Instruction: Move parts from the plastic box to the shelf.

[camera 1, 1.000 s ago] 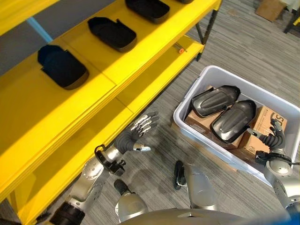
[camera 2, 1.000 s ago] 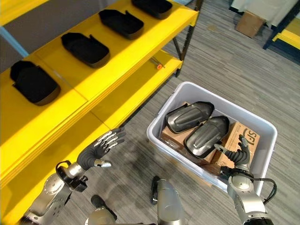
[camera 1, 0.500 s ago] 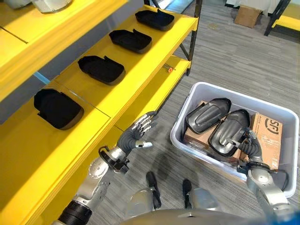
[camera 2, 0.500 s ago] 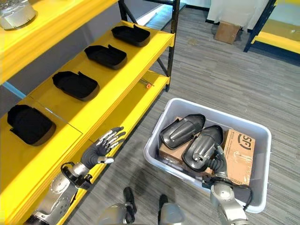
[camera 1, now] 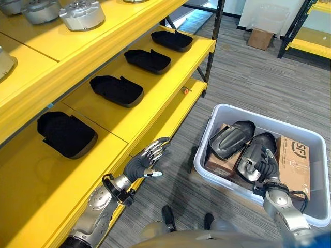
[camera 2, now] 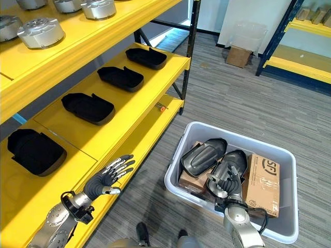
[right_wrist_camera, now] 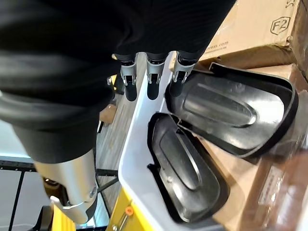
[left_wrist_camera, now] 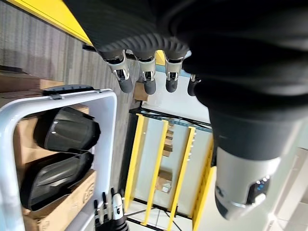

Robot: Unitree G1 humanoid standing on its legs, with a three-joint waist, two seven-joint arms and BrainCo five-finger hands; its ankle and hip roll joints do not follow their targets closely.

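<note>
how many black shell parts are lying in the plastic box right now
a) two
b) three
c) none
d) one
a) two: the plastic box holds two black shell parts side by side on cardboard boxes, one part nearer the shelf, the other part beside it, with the right hand over its near end.

Two glossy black moulded parts lie side by side, domed sides up, atop cardboard cartons in my pale plastic box (camera 1: 223, 111) on the floor: one part (camera 1: 231, 139) nearer the shelf (camera 1: 170, 67), the other part (camera 1: 256, 155) just beside it. Four matching black parts (camera 1: 116, 89) sit in a row along the yellow shelf's middle level.
</note>
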